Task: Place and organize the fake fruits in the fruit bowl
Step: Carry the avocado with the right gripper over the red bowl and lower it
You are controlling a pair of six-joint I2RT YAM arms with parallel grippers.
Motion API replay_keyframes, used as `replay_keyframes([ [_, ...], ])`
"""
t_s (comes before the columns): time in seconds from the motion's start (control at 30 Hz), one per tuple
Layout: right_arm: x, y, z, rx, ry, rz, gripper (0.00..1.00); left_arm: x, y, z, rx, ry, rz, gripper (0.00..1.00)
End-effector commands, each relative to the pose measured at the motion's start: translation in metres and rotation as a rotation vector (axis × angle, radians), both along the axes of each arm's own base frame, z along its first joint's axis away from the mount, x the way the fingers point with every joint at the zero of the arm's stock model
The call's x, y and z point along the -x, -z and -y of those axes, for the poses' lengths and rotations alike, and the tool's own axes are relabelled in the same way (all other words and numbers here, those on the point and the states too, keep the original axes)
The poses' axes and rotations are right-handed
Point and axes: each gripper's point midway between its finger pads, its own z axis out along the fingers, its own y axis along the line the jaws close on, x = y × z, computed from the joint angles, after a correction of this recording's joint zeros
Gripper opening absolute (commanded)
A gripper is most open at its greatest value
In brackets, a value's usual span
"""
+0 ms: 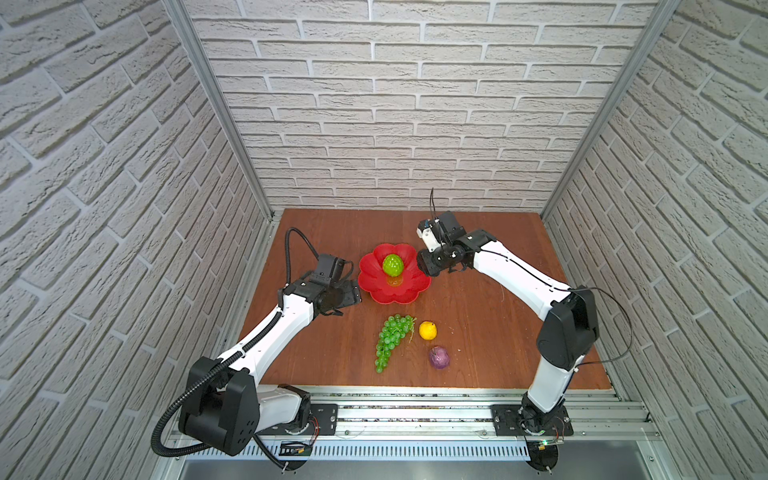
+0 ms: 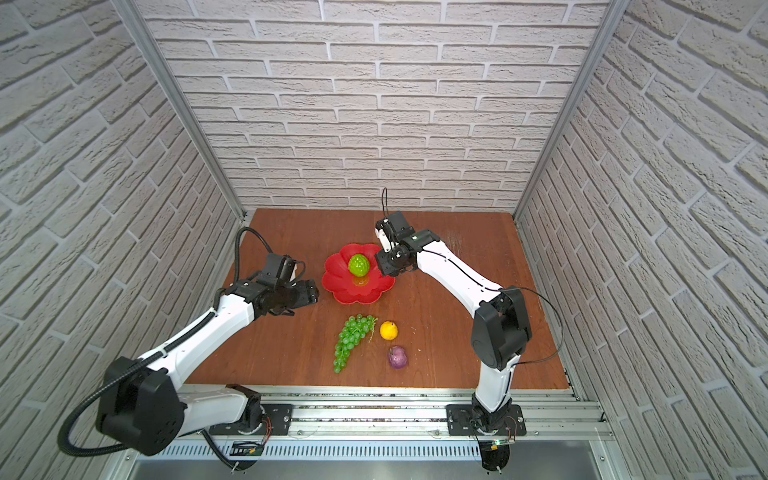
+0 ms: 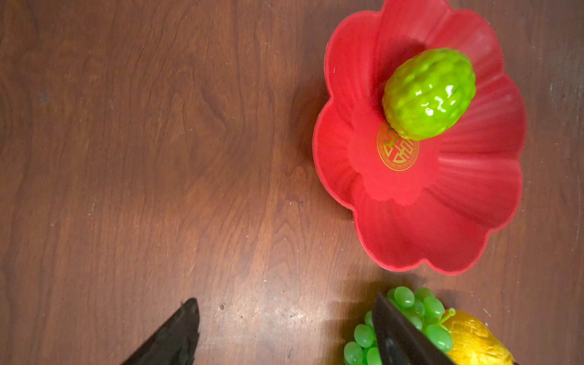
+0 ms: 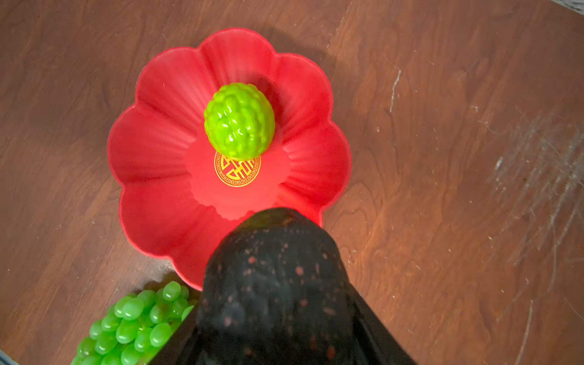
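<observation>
One fruit, the ball, lies in the bowl at the middle of both top views, overlapping the upper edge of the gold emblem. The right gripper hangs over the bowl's right rim, clamped on the avocado, which fills the space between its fingers in the right wrist view. The left gripper stands wide and empty, just left of the bowl. Below the bowl, on the table, lie the grapes, the lemon just beside them, and the purple fruit to their lower right. All look like light, stiff plastic. The glossy ball and lemon would probably slip and roll, while the avocado's rough skin should hold well across its middle. The grapes look most awkward, being long and perhaps floppy, and are best taken across the thick upper end. The bowl is shallow and likely light, so a push on a petal could slide or tip it. The ball takes its upper half and the lower half is free. The lemon crowds the grapes' stem end, leaving little room for a finger there.
</observation>
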Motion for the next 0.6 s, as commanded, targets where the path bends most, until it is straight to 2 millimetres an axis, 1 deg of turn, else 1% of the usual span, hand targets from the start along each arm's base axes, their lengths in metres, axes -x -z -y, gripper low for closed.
replay_keyframes([
  [0.0,-0.012,-0.002,-0.021,-0.056,-0.057,0.029,0.45,-0.002,-0.01,-0.002,0.013,-0.008,0.03,0.85],
  [0.13,-0.024,0.02,-0.033,-0.067,-0.069,0.003,0.45,0.005,-0.004,-0.004,0.026,-0.021,0.025,0.85],
  [0.17,-0.025,0.021,-0.035,-0.067,-0.072,0.001,0.45,0.007,-0.003,-0.005,0.029,-0.027,0.022,0.85],
  [0.2,-0.027,0.033,-0.037,-0.059,-0.07,-0.021,0.45,0.008,-0.002,-0.005,0.03,-0.03,0.019,0.85],
  [0.23,-0.03,0.037,-0.038,-0.057,-0.069,-0.026,0.45,0.009,-0.001,-0.005,0.033,-0.031,0.015,0.85],
  [0.43,-0.039,0.055,-0.043,-0.048,-0.071,-0.034,0.45,0.01,-0.002,-0.006,0.047,-0.047,0.021,0.85],
  [0.57,-0.044,0.062,-0.044,-0.039,-0.063,-0.037,0.45,0.011,-0.003,-0.006,0.048,-0.047,0.021,0.84],
])
